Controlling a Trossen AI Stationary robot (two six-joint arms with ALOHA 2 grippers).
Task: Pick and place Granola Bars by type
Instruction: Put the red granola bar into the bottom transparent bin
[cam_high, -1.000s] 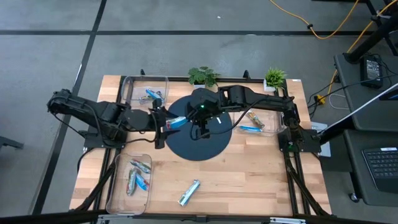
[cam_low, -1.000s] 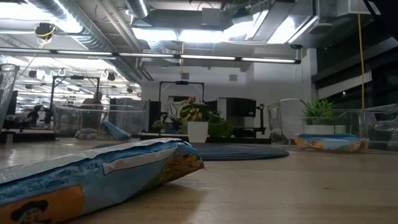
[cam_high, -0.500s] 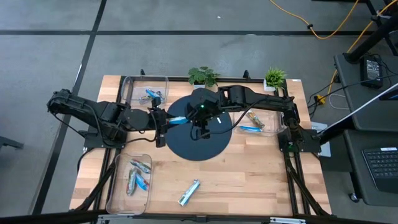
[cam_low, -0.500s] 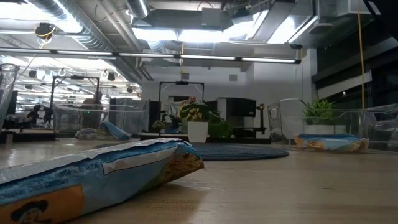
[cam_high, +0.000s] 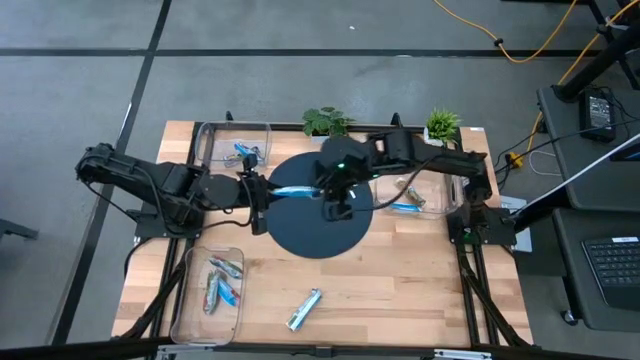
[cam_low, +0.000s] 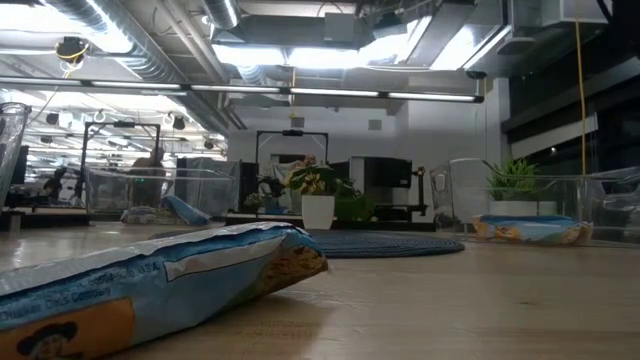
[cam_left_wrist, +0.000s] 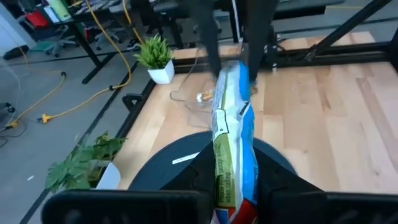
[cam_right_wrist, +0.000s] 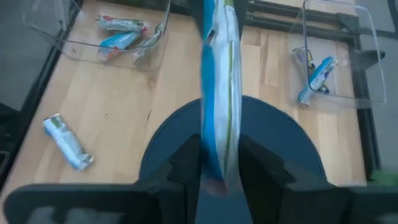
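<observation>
The left arm reaches from the table's 9 o'clock edge toward the centre, its left gripper (cam_high: 262, 192) level and pointing to 3 o'clock, fingers (cam_left_wrist: 199, 177) pressed against the end of a granola bar (cam_high: 293, 190). The right arm stretches in from 3 o'clock, bent at the elbow; its right gripper (cam_high: 330, 192) points to 9 o'clock with fingers (cam_right_wrist: 186, 158) flanking the same bar's other end.

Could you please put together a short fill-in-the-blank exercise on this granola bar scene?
The shiny blue foil-wrapped granola bar hangs between the left gripper and right gripper, above the dark round ___. The left gripper is ___ on that bar. The silver-and-blue wrapped bar lies alone on the wooden table, ___ every clear plastic bin.
Missing words: mat; shut; outside.
</observation>
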